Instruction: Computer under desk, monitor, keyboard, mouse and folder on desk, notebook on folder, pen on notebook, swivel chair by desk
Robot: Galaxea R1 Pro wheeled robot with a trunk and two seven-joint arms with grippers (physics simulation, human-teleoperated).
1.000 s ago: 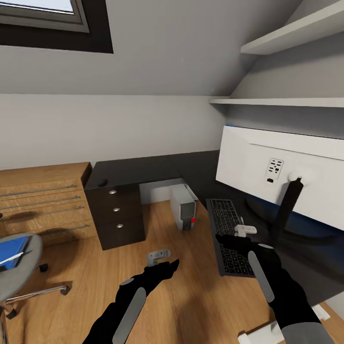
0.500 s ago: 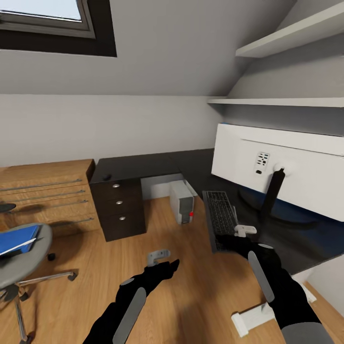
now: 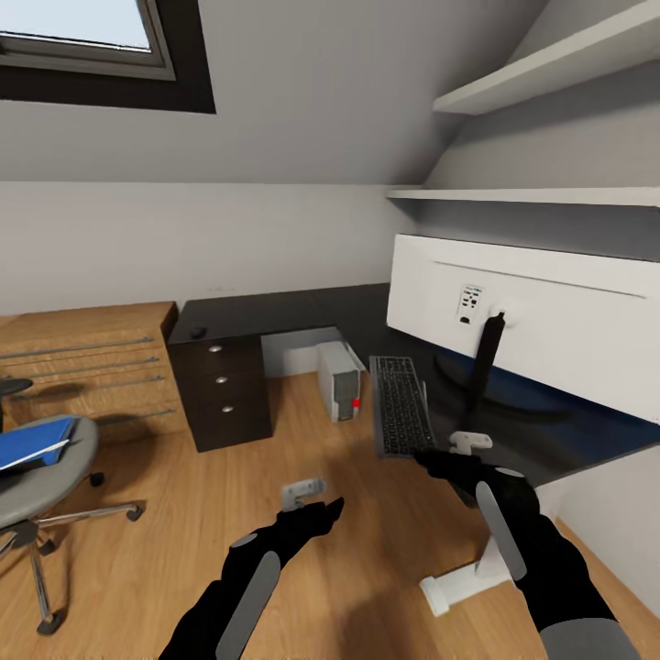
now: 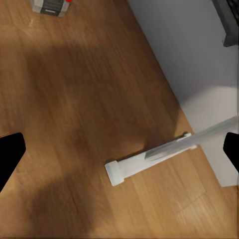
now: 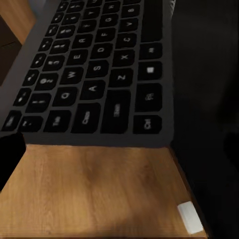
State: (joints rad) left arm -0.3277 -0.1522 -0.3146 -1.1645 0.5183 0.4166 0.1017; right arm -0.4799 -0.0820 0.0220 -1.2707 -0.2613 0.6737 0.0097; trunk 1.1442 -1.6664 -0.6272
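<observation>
Backing away from the desk, the robot has carried its head camera with it: the whole room has slid across the view over the last second, so more floor and more of the swivel chair now show, while both arms hold the same pose in front of the trunk. Nothing among the task's things has itself moved. I judge this a repositioning step, probably a turn toward the chair to fetch the folder.

Nearest, the left gripper hangs over bare wooden floor; the left wrist view shows its dark fingertips far apart at the edges, so it is spread and empty. The right gripper hovers just off the near end of the keyboard, above the desk edge; the right wrist view shows a fingertip at each side with the keys between, so it too looks spread, holding nothing.

The keyboard lies on the black desk, overhanging its edge slightly, beside the monitor, whose white back faces the camera. The computer stands on the floor under the desk. A small dark mouse sits on the far corner, well apart from the keyboard. The blue folder rests on the swivel chair.
</observation>
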